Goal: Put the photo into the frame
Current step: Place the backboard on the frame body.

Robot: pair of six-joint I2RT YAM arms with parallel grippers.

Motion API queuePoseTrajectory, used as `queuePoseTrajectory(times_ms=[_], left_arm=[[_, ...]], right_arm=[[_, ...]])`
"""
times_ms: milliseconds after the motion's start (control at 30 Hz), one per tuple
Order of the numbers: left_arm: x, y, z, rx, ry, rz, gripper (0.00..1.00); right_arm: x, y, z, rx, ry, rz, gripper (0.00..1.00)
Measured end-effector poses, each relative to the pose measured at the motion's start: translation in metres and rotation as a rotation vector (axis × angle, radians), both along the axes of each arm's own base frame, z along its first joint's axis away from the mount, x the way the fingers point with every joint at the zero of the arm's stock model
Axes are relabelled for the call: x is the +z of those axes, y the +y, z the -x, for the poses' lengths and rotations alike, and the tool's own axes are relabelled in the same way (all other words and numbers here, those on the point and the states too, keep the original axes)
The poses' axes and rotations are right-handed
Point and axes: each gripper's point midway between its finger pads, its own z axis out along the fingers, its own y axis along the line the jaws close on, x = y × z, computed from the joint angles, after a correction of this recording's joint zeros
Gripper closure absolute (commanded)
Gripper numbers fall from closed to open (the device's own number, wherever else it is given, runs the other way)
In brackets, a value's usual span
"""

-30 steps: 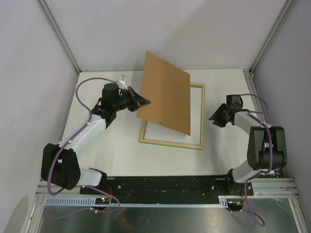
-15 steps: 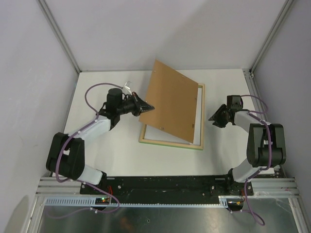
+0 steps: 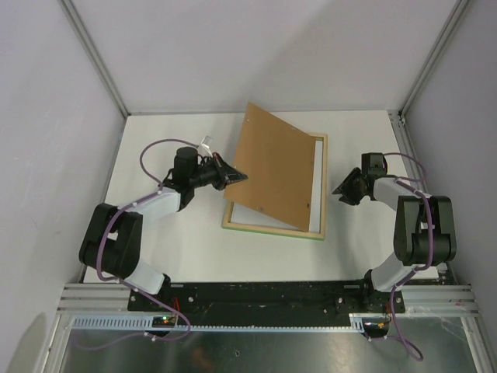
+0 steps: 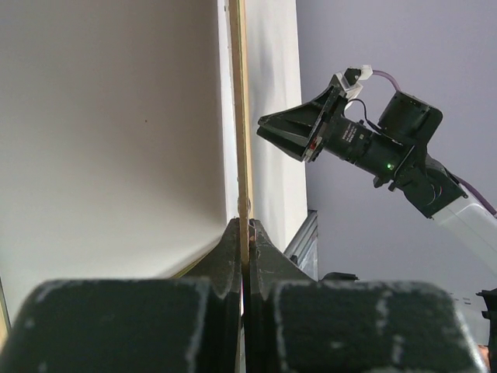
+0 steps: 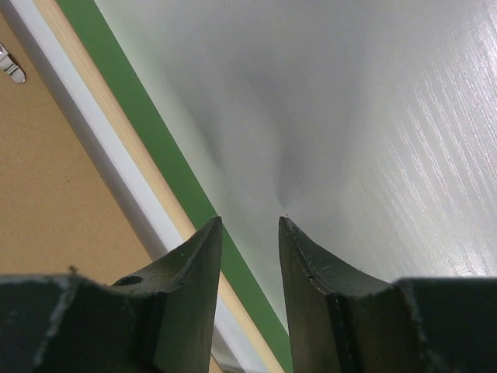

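Observation:
The frame [image 3: 272, 229] lies flat on the white table, pale wood side up, with a green rim along its edge [image 5: 138, 128]. A plain brown backing board [image 3: 276, 165] leans tilted over it. My left gripper [image 3: 240, 177] is shut on the board's left edge, and the left wrist view shows the thin edge [image 4: 241, 116] pinched between the jaws [image 4: 247, 226]. A white surface [image 3: 264, 217] shows inside the frame below the board. The photo is hidden. My right gripper [image 3: 338, 190] is open and empty, low over the table just right of the frame [image 5: 247, 224].
The table [image 3: 182, 249] is walled in by grey panels at the left, back and right. Metal posts stand at the back corners [image 3: 400, 116]. The black rail [image 3: 264, 295] carrying both arm bases runs along the near edge. A small metal clip [image 5: 9, 71] sits on the board.
My left gripper has come down and swung the backing board lower over the frame, so the board stands less high. The right arm has not moved.

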Motion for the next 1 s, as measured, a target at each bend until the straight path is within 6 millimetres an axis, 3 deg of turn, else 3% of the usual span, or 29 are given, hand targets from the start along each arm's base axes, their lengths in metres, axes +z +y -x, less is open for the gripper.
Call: queuePoseTrajectory(times_ms=[733,1000], left_arm=[[-0.02,-0.006,0.001,-0.012,-0.003,0.035,1.0],[-0.026,-0.013,0.003,-0.023,-0.001,0.052,1.0]], right_arm=[[-0.006,0.007,-0.002,0.02,0.009,-0.013,0.6],[-0.008,0.019,-0.002,0.054,0.005,-0.014,0.6]])
